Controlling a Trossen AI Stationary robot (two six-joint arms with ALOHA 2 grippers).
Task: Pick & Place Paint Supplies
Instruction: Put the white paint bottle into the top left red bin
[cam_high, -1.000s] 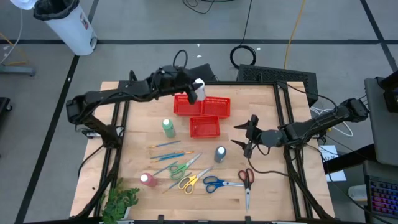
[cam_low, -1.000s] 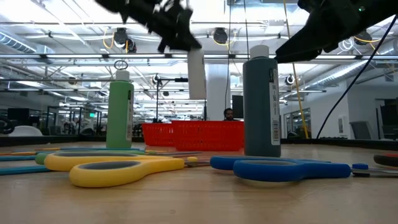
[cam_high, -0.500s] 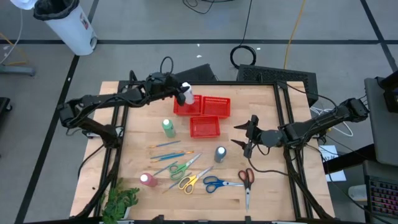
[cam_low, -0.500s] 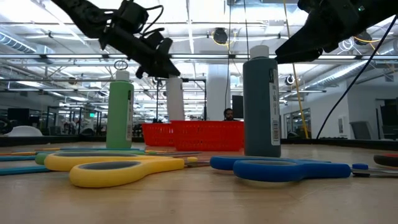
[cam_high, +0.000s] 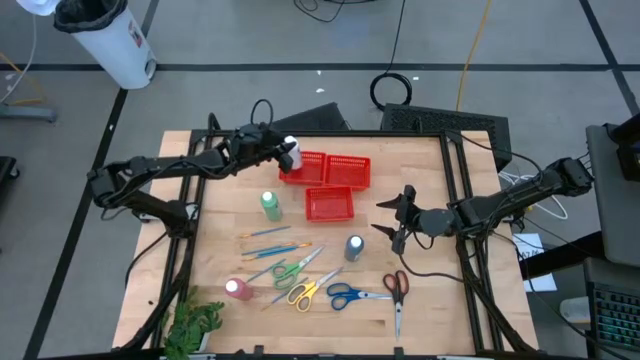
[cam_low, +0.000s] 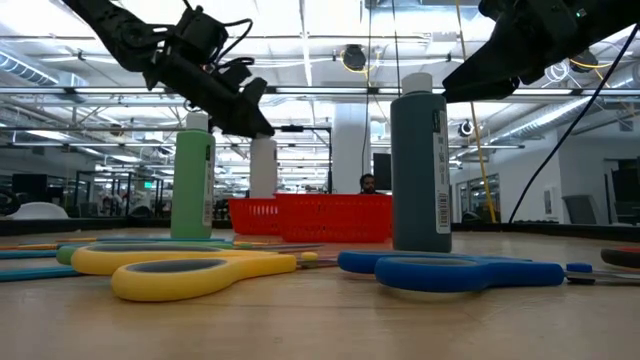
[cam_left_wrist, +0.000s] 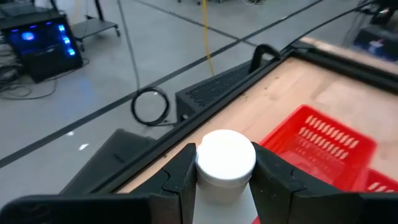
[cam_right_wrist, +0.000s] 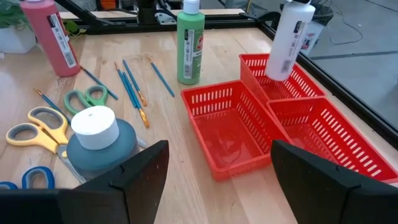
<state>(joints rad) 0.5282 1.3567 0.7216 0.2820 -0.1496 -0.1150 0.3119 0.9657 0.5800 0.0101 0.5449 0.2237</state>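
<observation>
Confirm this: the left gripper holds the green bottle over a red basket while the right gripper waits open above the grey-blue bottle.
Wrong bottle. The left gripper holds the white bottle, as the right wrist view shows; the green bottle stands on the table. The rest holds: red basket, right gripper open above the grey-blue bottle.

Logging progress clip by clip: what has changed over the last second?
The left gripper, shut on the white bottle, has carried it leftward and lower, from above the red baskets to the left end of the far one. The right gripper stayed open near the grey-blue bottle; everything on the table stayed put.
</observation>
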